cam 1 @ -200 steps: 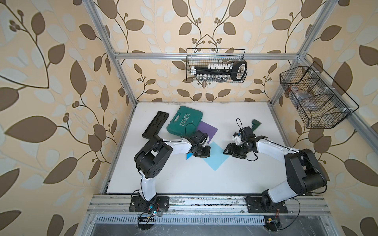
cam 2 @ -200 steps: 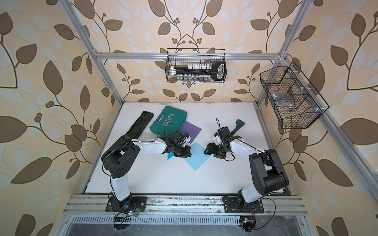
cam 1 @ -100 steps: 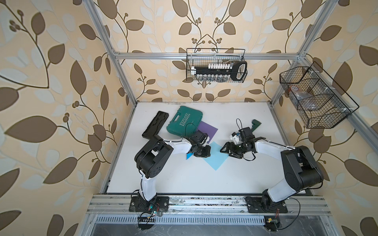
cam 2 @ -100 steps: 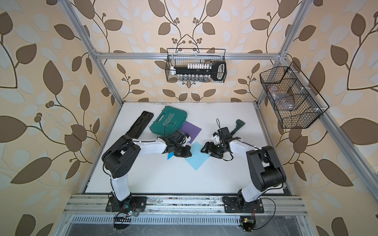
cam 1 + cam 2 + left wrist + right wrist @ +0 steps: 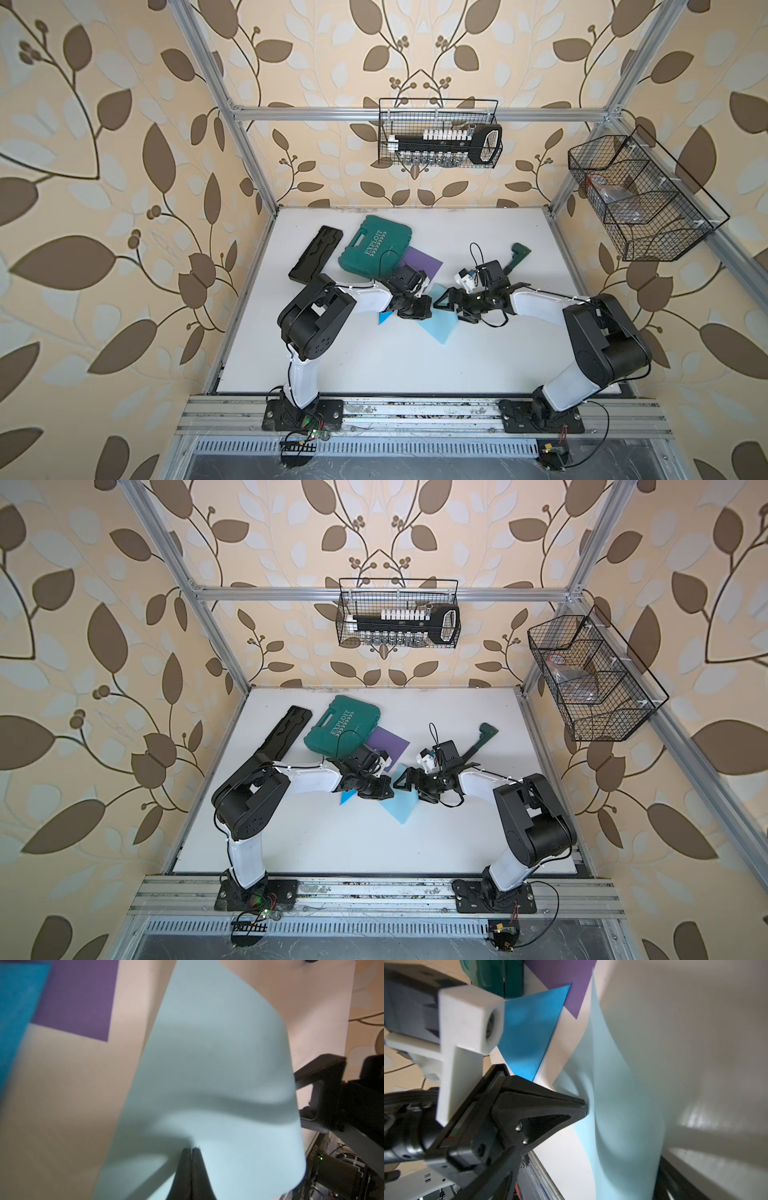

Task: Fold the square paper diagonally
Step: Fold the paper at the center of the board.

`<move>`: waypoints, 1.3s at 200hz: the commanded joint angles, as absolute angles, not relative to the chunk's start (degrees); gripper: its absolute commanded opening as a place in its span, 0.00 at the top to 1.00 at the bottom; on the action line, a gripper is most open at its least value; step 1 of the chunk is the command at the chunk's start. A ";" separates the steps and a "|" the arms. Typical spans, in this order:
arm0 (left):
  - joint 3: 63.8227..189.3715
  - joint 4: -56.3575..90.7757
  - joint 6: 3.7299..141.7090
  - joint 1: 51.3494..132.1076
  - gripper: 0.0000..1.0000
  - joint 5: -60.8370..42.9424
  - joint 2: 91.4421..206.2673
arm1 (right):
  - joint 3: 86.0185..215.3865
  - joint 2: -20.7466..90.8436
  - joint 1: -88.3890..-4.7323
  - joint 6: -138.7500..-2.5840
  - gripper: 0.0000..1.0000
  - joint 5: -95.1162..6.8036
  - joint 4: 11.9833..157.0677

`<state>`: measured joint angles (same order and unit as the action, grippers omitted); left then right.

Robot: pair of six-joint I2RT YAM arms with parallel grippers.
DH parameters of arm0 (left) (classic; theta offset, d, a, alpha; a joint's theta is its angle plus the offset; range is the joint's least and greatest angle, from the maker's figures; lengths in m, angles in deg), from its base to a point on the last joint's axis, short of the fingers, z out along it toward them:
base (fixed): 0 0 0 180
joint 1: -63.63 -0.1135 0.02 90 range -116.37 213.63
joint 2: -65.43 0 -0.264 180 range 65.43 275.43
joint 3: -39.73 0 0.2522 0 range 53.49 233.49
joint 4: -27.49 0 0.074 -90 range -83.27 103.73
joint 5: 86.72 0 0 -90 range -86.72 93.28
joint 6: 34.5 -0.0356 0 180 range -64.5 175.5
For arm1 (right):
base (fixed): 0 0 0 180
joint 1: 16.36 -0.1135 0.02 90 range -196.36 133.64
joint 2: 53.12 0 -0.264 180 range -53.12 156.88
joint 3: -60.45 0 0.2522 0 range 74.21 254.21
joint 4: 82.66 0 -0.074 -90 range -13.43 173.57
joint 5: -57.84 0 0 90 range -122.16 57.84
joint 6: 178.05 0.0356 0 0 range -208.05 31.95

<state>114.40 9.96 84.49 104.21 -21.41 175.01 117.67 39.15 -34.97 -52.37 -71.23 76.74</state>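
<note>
The square paper [image 5: 437, 330] is light blue and lies in the middle of the white table, seen in both top views [image 5: 400, 808]. My left gripper [image 5: 423, 311] is shut on its left corner. In the left wrist view the closed fingertips [image 5: 192, 1149] pinch the paper [image 5: 218, 1064], which rises and curves away from them. My right gripper [image 5: 451, 309] stands open at the paper's right side, close to the left gripper [image 5: 384, 791]. The right wrist view shows the left gripper's tip [image 5: 583, 1108] denting the paper [image 5: 623, 1126].
A purple sheet [image 5: 423, 266] and a green tool case [image 5: 376, 251] lie just behind the left gripper. A darker blue sheet [image 5: 384, 318] sits under the left arm. A black tray [image 5: 316, 259] lies far left, a green-handled tool [image 5: 517, 254] behind the right arm.
My right gripper has moved left toward the paper and opened wider. My left gripper has stayed shut on the paper in the same place.
</note>
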 commanded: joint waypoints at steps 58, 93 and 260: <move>113.76 6.92 84.59 104.77 1.00 -19.49 176.09 | 115.14 34.29 -35.25 -49.32 0.24 -73.63 80.44; 113.36 6.56 84.24 104.76 1.00 -19.01 175.55 | 115.35 34.77 -35.23 -49.82 0.31 -73.40 79.99; 113.93 5.72 83.31 104.79 1.00 -18.88 175.42 | 113.94 32.03 -35.42 -48.15 0.56 -73.43 82.63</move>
